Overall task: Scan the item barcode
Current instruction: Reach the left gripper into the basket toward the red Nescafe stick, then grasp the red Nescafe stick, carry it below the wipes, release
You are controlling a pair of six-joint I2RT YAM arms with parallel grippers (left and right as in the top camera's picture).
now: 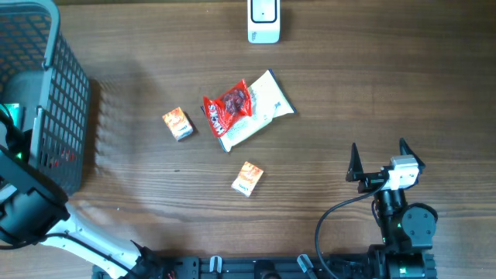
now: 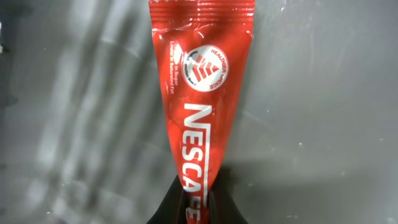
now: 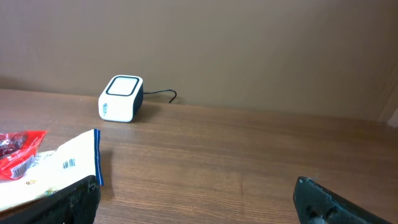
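A red Nescafe sachet [image 2: 202,93] is being pinched at its bottom tip by the left gripper [image 2: 198,202], seemingly inside the basket [image 1: 74,93]. So little is being gripped that it could be dropped before the scanner [image 1: 263,22]. The right gripper [image 1: 378,151] is being held spread wide, empty.

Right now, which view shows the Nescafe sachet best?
Left wrist: the sachet fills the frame, logo readable, left jaws shut on its lower end. Overhead shows only the arm at the basket and bits of the sachet through its slots. Right wrist misses it.
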